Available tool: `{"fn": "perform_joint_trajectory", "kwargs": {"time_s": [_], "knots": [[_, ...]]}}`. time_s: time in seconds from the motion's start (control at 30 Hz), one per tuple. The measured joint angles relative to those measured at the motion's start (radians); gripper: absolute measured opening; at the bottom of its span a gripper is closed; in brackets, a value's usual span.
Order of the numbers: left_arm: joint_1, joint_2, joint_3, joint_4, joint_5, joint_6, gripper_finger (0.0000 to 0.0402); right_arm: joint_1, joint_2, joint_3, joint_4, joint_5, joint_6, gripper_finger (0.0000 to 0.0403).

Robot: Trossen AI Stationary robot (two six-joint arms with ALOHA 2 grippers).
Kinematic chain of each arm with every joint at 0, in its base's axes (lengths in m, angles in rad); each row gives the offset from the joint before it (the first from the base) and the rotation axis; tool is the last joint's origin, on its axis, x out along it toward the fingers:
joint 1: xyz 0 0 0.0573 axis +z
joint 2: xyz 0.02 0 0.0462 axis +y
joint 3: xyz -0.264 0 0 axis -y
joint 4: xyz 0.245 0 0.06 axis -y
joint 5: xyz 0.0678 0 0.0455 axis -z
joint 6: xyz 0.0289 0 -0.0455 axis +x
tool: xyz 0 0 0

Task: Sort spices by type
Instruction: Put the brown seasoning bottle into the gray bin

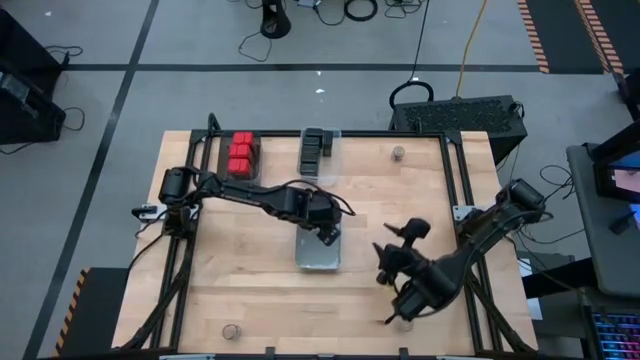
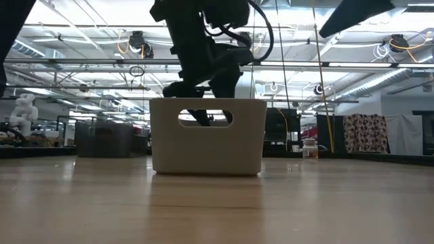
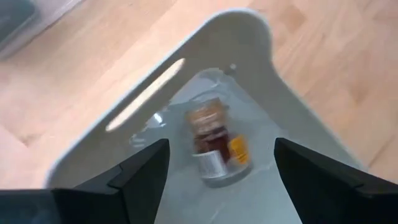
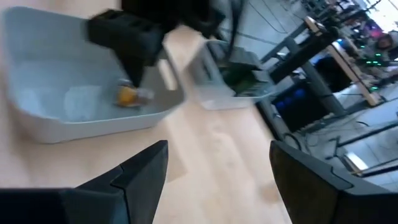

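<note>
Near table edge: two small round jars (image 1: 232, 329) and (image 1: 404, 322) stand upright, well apart. Right gripper (image 1: 388, 262) hovers near the second one, jaws spread wide, holding nothing. Mid-table: left gripper (image 1: 327, 232) over the white bin (image 1: 318, 260), jaws spread, empty; a jar (image 3: 211, 146) lies on its side on the bin floor between its fingers, lid end pointing away from the wrist camera. Far edge: red boxes (image 1: 241, 153), black boxes (image 1: 314, 151), another upright jar (image 1: 398, 153).
</note>
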Motion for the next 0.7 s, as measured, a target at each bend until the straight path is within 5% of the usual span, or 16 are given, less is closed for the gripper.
{"fn": "perform_joint_trajectory", "kwargs": {"time_s": [0.2, 0.5, 0.7], "knots": [[-0.011, 0.0, 0.0, 0.043, 0.014, -0.121, 0.0295, -0.052, -0.133, -0.044, -0.027, 0.067, -0.09, 0.0263], [-0.002, 0.017, 0.002, 0.046, 0.028, -0.131, 0.0295, -0.075, -0.529, -0.425, 0.237, 0.133, -0.14, 0.0263], [0.011, 0.059, 0.001, 0.066, 0.031, -0.122, 0.0295, -0.076, -0.716, -0.525, 0.547, 0.133, -0.468, 0.0263]]}}
